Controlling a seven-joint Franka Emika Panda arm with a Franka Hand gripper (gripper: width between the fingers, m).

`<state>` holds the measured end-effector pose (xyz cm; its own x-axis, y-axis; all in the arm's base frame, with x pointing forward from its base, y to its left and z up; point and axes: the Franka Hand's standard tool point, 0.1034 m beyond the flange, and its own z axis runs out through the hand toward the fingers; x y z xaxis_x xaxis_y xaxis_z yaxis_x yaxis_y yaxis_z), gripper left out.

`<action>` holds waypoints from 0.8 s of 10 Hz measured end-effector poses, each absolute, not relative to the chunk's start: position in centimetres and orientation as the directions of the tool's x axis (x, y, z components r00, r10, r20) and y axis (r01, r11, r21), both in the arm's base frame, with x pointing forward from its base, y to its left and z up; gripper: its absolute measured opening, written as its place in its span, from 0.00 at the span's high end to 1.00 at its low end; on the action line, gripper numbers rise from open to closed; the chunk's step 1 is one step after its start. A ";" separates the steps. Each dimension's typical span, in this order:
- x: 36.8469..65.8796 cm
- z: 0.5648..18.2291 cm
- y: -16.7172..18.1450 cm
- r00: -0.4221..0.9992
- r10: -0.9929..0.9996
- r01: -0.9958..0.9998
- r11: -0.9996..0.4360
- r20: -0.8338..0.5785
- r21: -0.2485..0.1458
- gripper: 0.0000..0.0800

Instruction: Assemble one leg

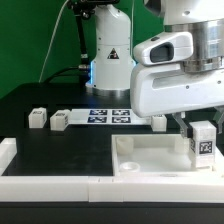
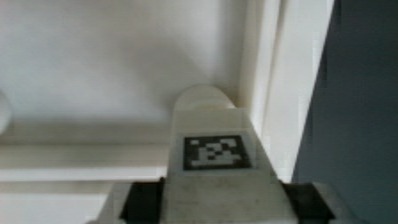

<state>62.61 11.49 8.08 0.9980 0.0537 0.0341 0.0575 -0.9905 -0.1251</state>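
Note:
My gripper (image 1: 203,128) is shut on a white leg (image 1: 204,146) with a black-and-white marker tag, holding it upright over the right end of the large white tabletop (image 1: 150,160). In the wrist view the leg (image 2: 214,140) runs out from between my fingers (image 2: 151,200), its tip pointing at the tabletop's inner corner beside the raised rim (image 2: 267,70). The black table shows past the rim. I cannot tell whether the leg's lower end touches the tabletop.
Loose white legs lie on the black table (image 1: 38,118), (image 1: 60,119) and one (image 1: 158,122) under my arm. The marker board (image 1: 108,116) lies at the back. White border walls (image 1: 8,150) run along the left and the front (image 1: 60,186).

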 end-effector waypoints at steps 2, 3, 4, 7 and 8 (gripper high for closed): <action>62.6 8.1 11.5 0.989 -0.146 -0.144 -0.981 0.008 -0.133 0.64; 62.6 8.0 11.5 0.962 -0.273 -0.271 -0.952 -0.004 -0.143 0.64; 62.6 8.1 11.5 0.913 -0.407 -0.405 -0.902 -0.021 -0.149 0.64; 62.5 7.9 11.7 0.678 -0.732 -0.733 -0.666 -0.069 -0.138 0.64; 62.4 7.9 12.0 0.578 -0.811 -0.814 -0.568 -0.084 -0.121 0.63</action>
